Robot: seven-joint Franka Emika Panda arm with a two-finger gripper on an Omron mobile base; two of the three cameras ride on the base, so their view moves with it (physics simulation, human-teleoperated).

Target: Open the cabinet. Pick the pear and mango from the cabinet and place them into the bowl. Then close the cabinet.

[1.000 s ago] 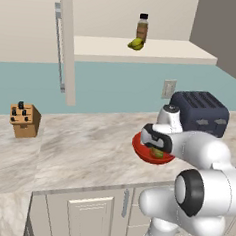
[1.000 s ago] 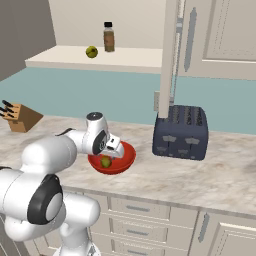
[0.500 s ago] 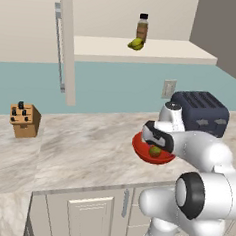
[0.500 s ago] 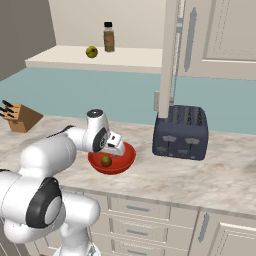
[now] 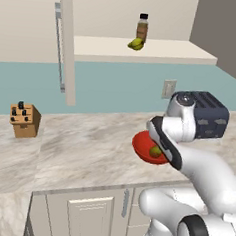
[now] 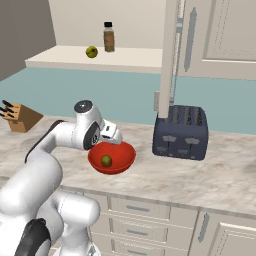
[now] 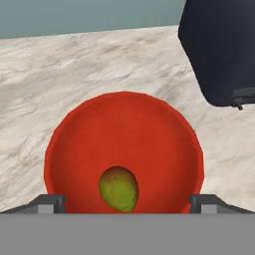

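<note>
Jaws spread wide, empty, above bowl [image 7: 74, 144] holding mango [image 7: 118, 188]. Pear [image 5: 136, 43] on shelf [image 5: 165, 50] judged light, firm, slippery; to be gripped across wide belly.

The marble counter [image 6: 210, 175] bears the red bowl [image 6: 125, 155], toaster [image 6: 181, 132] and knife block [image 6: 20, 118].

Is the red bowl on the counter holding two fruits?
No, the glossy red bowl holds a single yellow-green fruit; another fruit sits on the cabinet shelf.
</note>
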